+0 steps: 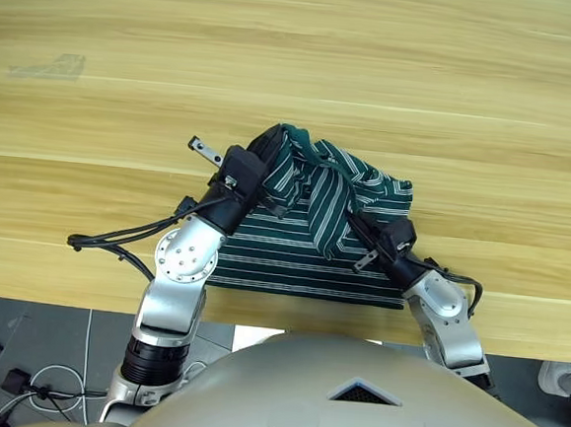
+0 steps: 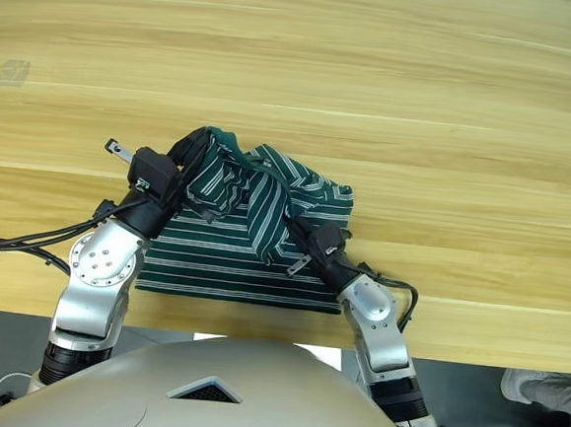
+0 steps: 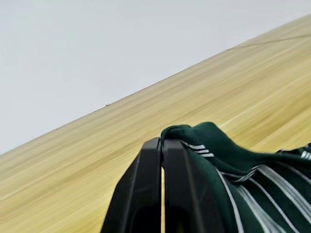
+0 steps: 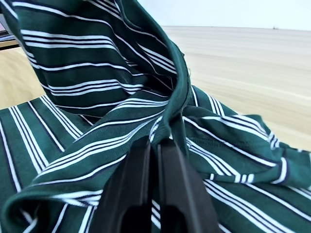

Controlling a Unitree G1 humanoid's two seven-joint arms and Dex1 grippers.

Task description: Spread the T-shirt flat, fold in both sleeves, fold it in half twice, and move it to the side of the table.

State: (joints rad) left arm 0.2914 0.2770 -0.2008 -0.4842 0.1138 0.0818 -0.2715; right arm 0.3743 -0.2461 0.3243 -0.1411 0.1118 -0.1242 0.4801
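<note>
The wooden table (image 1: 376, 62) is carrying the striped T-shirt (image 1: 301, 264), which is lying bunched near the front edge, with its upper part rising in a ridge. The left gripper (image 3: 162, 143) is pinching a dark hem, fingers closed tight. The right gripper (image 4: 154, 144) is likewise clamping a fold of cloth. If the two pull unevenly, the cloth is likely to twist, or a thin hem could slip free.

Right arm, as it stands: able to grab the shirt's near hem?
Probably not yet: the right gripper is shut on the shirt, holding cloth up. The hem lies flat and uncovered nearby, once it lets go.
</note>
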